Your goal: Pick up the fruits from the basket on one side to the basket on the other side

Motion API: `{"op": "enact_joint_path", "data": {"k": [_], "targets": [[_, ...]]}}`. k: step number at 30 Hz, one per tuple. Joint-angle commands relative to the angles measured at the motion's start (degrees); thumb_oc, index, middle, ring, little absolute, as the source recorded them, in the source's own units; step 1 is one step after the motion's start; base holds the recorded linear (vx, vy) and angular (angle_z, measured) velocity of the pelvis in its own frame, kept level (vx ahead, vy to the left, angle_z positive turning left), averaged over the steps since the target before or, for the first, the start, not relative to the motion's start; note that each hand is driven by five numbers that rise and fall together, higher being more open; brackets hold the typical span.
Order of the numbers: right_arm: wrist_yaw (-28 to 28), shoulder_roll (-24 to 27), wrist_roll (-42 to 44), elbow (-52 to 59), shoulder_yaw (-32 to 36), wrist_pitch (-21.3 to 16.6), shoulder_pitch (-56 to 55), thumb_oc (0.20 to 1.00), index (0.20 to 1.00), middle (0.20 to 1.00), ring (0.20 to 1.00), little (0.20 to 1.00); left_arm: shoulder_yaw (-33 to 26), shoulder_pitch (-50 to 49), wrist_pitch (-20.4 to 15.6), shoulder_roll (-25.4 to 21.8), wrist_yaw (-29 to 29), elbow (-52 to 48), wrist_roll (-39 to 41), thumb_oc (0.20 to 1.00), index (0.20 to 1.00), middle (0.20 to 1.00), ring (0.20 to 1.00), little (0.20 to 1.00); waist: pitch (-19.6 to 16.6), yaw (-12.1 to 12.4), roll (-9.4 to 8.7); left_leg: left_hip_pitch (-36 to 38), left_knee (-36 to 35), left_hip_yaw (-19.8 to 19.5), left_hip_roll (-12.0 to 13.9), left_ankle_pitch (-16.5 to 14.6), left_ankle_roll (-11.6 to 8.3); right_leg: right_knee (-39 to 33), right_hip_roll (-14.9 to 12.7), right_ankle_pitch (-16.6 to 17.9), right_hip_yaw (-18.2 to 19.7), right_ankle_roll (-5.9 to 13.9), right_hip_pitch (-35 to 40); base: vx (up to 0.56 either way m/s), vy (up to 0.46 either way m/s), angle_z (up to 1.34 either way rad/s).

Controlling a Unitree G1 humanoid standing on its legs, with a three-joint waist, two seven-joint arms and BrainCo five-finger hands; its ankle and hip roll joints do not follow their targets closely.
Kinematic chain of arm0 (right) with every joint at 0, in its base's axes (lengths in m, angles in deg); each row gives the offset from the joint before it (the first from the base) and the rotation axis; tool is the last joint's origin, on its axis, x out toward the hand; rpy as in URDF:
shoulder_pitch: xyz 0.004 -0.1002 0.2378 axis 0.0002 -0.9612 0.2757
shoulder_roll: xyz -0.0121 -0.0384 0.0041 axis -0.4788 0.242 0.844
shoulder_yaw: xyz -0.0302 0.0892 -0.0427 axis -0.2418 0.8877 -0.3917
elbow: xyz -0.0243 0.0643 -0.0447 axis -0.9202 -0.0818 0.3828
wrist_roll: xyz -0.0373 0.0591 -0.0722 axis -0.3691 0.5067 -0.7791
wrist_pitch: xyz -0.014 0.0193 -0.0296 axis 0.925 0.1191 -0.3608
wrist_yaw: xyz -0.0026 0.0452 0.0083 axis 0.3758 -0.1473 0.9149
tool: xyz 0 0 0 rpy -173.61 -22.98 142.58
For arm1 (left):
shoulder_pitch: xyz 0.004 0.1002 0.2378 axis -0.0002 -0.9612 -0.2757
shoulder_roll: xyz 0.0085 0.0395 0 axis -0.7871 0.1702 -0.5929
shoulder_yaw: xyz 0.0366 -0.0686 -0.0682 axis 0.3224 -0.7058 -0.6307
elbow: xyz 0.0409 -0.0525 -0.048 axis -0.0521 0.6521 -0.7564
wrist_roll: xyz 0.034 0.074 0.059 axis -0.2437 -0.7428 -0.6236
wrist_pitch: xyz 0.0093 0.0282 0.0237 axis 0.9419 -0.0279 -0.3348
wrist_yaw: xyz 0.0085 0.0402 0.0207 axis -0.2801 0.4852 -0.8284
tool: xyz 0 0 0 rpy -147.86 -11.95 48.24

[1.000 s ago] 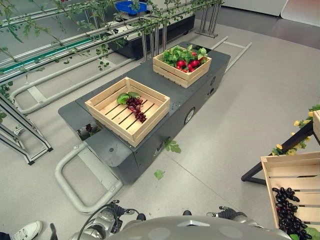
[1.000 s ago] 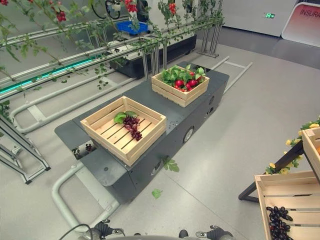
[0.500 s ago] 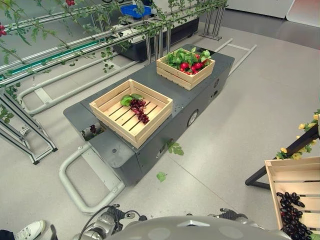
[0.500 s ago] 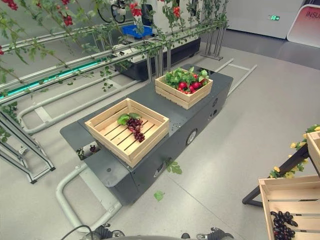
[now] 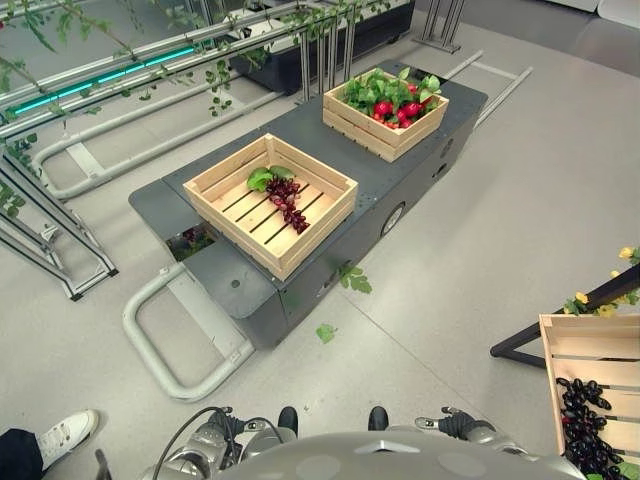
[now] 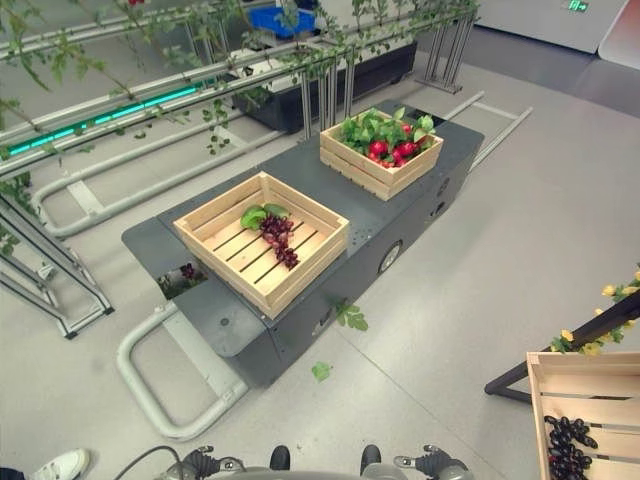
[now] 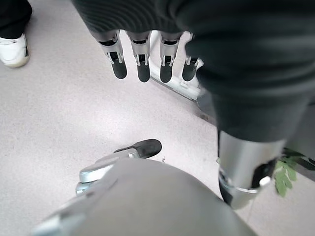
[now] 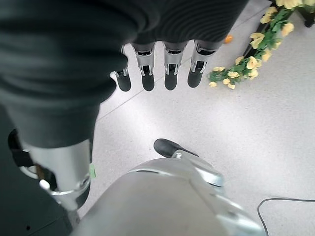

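A: What do the fingers do at this moment?

B: The left hand has its fingers straight and relaxed, pointing down at the floor, and it holds nothing. The right hand is the same: fingers straight, nothing between them and the thumb. Both arms hang low beside the robot.

A: And where is the fruit?

B: A bunch of dark red grapes with a green leaf lies in the near wooden crate on the grey cart. The far crate on the same cart holds red fruits among leaves. At the robot's right, another crate on the floor side holds dark grapes.

A: So which step is in hand?

B: I judge it is the approach. No fruit is taken, and the cart is well apart from both hands.

A: What does the next move call for?

B: Probably to come nearer to the cart, then raise one hand over the near crate and close the fingers softly around the bunch, near its stem, so the grapes do not fall off.

A: Anything else close by?

B: A person's white shoe is at the robot's left.
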Motion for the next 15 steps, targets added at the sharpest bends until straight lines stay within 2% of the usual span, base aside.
{"op": "enact_joint_path", "data": {"k": [1,2,5,8,11,15], "targets": [[0.7,0.1,3.4,0.5,0.7,-1.2,5.1,1.0,1.0,1.0,1.0,1.0,-0.9,4.5,-0.3,-1.8,0.8,2.2,-0.4,1.0,1.0,1.0,1.0,1.0,4.0,-1.6,0.21,2.6,2.5,-0.9,-3.5,-9.3,3.6,7.4,1.8,-0.4,6.3,3.06,-5.1,0.04,0.057,0.15],[0.8,0.1,3.5,0.5,0.6,-1.3,4.9,1.0,1.0,1.0,1.0,1.0,-1.0,4.8,-0.3,-2.1,0.9,2.2,-0.6,1.0,1.0,1.0,1.0,1.0,4.1,-1.8,-0.08,2.8,2.4,-1.0,-3.9,-9.3,3.72,5.9,2.7,-0.1,6.6,2.86,-5.8,0.04,0.022,0.17],[1.1,0.6,3.5,0.4,0.7,-1.4,5.0,1.0,1.0,1.0,1.0,1.0,-1.3,5.7,-0.7,-2.6,1.5,1.8,-0.2,1.0,1.0,1.0,1.0,1.0,5.2,-2.4,-0.71,4.1,1.8,-1.4,-4.6,-9.8,3.78,0.0,2.3,5.1,5.3,3.65,-9.2,0.07,0.02,0.07],[1.4,0.8,4.4,0.8,1.1,-1.5,5.2,1.0,1.0,1.0,1.0,1.0,-1.3,6.7,-0.7,-2.8,1.9,1.3,-0.1,1.0,1.0,1.0,1.0,1.0,6.6,-4.4,-1.07,5.9,2.2,-2.5,-5.4,-10.9,3.88,-4.8,3.8,9.0,7.0,5.17,-14.0,0.14,0.026,0.02],[1.5,1.0,4.3,1.1,1.0,-1.5,5.0,1.0,1.0,1.0,1.0,1.0,-1.0,6.8,-0.9,-2.5,1.9,1.2,-0.1,1.0,1.0,1.0,1.0,1.0,6.7,-5.0,-1.13,7.0,2.0,-3.0,-5.5,-11.6,3.82,-6.2,3.9,9.9,6.3,5.36,-14.2,0.14,-0.011,0.25],[1.5,1.4,4.5,0.9,1.2,-1.5,3.8,1.0,1.0,1.0,1.0,1.0,-0.4,6.8,-1.0,-1.6,1.5,1.0,-0.1,1.0,1.0,1.0,1.0,1.0,5.9,-5.8,-1.49,9.1,1.5,-4.3,-6.2,-13.5,4.0,-7.0,4.2,11.8,7.8,4.85,-13.6,0.13,-0.041,0.15]]}}
